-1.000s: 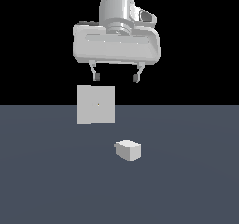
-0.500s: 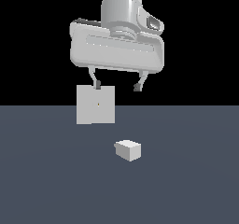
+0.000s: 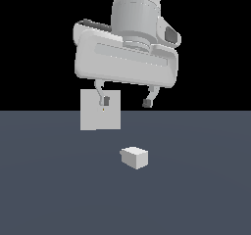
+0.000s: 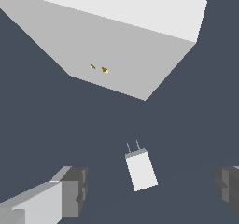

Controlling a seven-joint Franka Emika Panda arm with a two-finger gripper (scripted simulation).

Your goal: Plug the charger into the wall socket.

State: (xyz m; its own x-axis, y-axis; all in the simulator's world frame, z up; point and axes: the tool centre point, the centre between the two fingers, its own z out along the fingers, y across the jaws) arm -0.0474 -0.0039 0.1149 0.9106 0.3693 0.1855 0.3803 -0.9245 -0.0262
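- The gripper (image 3: 126,102) hangs above the floor (image 3: 196,190) with its fingers spread wide and nothing between them; in the exterior view the hand sits nearer the camera than it did a second ago and its fingertips reach lower, level with the upper part of the wall socket (image 3: 100,110).
- That descent is the only change: the charger (image 3: 134,157) and the socket lie exactly where they were, so I judge this to be the approach toward a grasp, with no contact yet made.
- The charger rests on the floor below the gripper, apart from both fingers. In the wrist view the charger (image 4: 141,170) lies between the two finger pads (image 4: 74,191), nearer the middle than either side, turned slightly askew to the line across the fingers.
- Two thin prongs (image 4: 132,147) stick out of the charger's end and point toward the wall socket (image 4: 112,41), which stands upright beyond it with two small dark slots (image 4: 99,68) in its face. Charger and socket are well apart.
- Containers: none show in either view. The nearest thing to a receptacle is the pair of socket slots, and they hold nothing.
- As a judgement, the task is at an early stage: the block still needs to be closed on, lifted, and its prongs lined up with the slots. The slight skew of the block may call for a wrist turn before closing.
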